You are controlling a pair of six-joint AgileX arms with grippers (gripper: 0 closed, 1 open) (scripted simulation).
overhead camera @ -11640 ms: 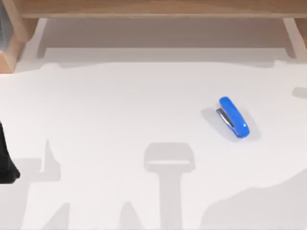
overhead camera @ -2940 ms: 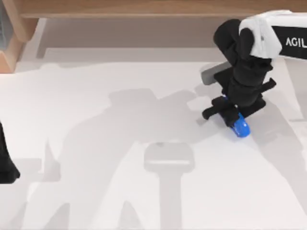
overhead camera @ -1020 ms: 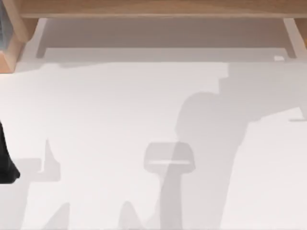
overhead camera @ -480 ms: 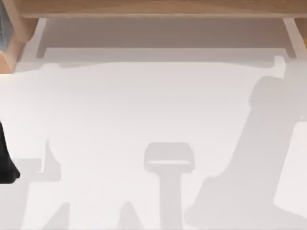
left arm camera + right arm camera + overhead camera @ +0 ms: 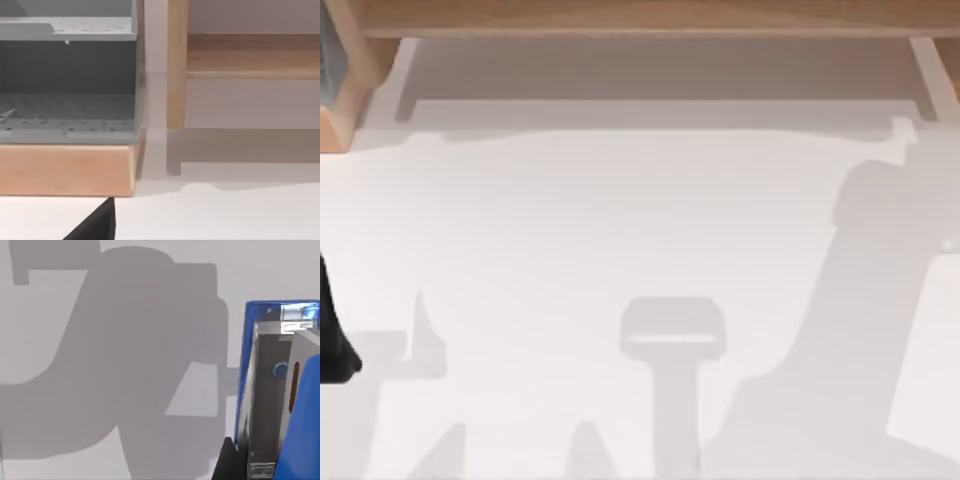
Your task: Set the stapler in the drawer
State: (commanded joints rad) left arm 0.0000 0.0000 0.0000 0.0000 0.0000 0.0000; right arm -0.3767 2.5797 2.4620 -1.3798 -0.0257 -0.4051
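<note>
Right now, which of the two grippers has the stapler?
The right gripper: the stapler sits close against it, off the table. The left gripper is parked at the table's left edge.

You see a bright blue stapler (image 5: 300,440) with a silver-grey metal strip, a white table (image 5: 620,220) under grey shadows, light wooden shelf framing (image 5: 177,65), and grey perforated drawer panels (image 5: 67,112).

The white table (image 5: 570,230) is covered with big grey shadows, and the biggest one runs down the right side. A light wooden shelf frame (image 5: 640,18) goes along the far edge, with a wooden post at each end. A black part of the left arm (image 5: 332,340) pokes in at the left edge.
</note>
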